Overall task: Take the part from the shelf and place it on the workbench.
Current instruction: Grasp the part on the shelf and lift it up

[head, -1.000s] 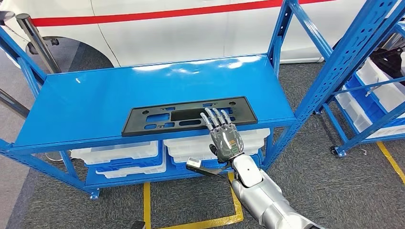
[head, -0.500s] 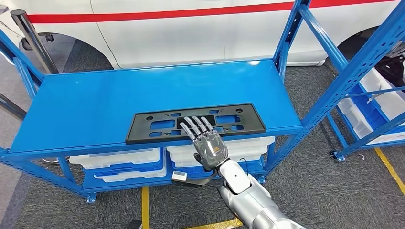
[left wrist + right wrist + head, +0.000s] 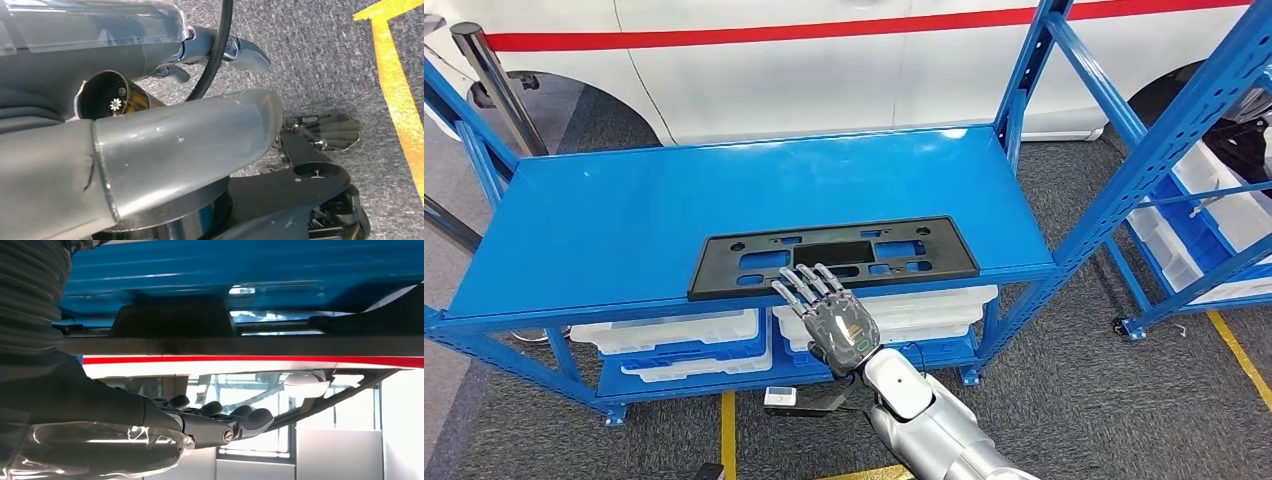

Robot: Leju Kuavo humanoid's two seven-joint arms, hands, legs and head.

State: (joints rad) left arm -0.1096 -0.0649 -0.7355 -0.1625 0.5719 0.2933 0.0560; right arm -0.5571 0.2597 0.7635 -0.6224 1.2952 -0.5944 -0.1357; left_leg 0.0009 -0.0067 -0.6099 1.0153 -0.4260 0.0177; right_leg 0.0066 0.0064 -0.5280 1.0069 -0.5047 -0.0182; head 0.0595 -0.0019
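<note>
A flat black plastic part [image 3: 944, 250] with several cut-outs lies along the front of the blue shelf top [image 3: 674, 190]. My right hand [image 3: 836, 322] reaches up from below with its fingers stretched out and apart, holding nothing. Its fingertips [image 3: 802, 282] lie at the part's front edge, left of the part's middle. In the right wrist view the same hand [image 3: 200, 422] stretches flat beside the dark edge of the part [image 3: 240, 345]. My left hand [image 3: 90, 30] appears as a plastic-covered dark shape in the left wrist view, with some of its fingers showing.
White bins [image 3: 674, 335] fill the lower shelf level. A second blue rack [image 3: 1184, 130] with bins stands at the right. A white vehicle with a red stripe [image 3: 804, 70] is behind the shelf. Yellow tape [image 3: 727, 440] marks the grey carpet.
My right hand has slid left along the part's front edge and drawn back a little, so only its fingertips reach the part. The part has stayed put; the camera shifted slightly at first.
</note>
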